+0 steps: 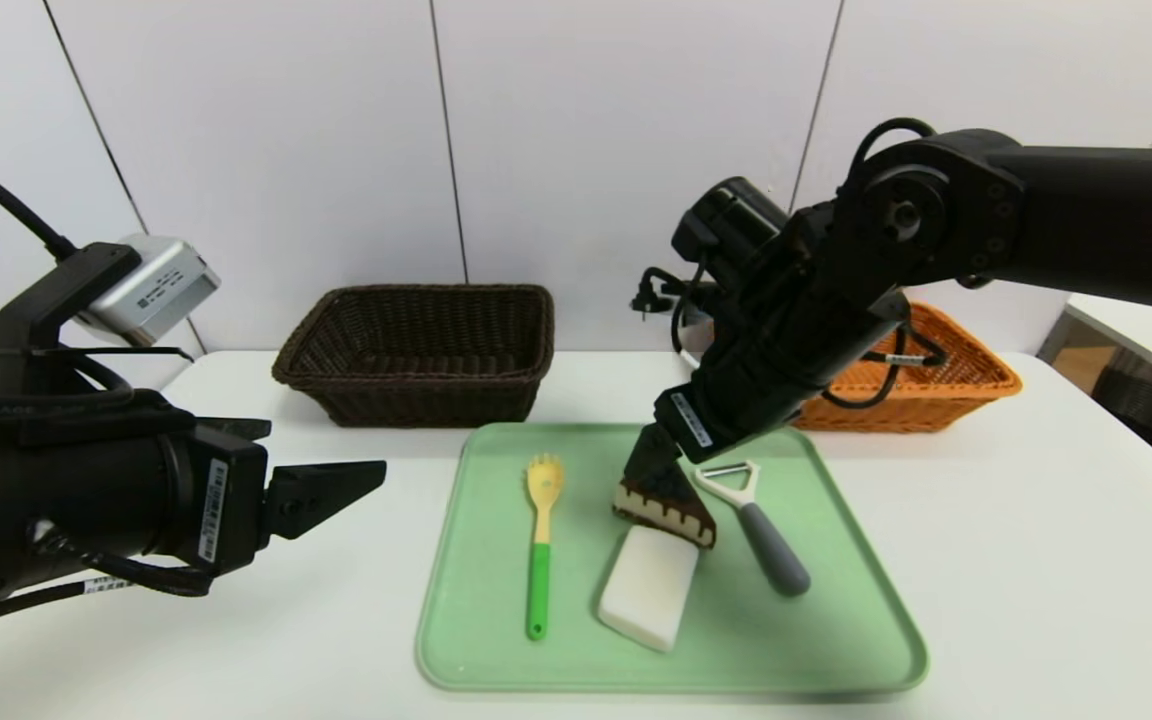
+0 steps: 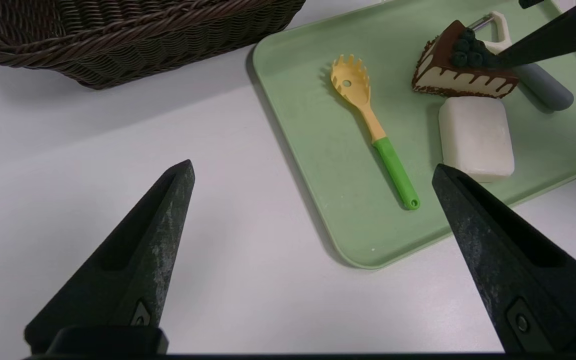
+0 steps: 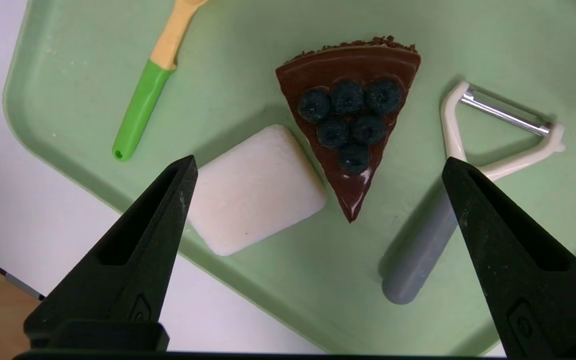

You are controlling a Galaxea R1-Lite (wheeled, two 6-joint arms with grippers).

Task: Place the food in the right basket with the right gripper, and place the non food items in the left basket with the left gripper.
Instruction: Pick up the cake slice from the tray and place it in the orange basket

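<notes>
The tray (image 1: 836,620) at lower centre carries one cake (image 1: 671,510), one soap (image 1: 648,585), one spaghetti spoon (image 1: 540,545), one peeler (image 1: 761,535); two baskets (image 1: 416,350) (image 1: 946,385) behind; both grippers (image 1: 331,490) (image 3: 318,167) spread apart, empty.

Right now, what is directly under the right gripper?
The cake slice on the green tray, between the soap bar and peeler. Right gripper open above it; nothing is hidden.

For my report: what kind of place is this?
Probably a robot test bench in a lab or office, not a kitchen: a plain white table against bare wall panels, with a toy-like cake slice staged on a green tray.
</notes>
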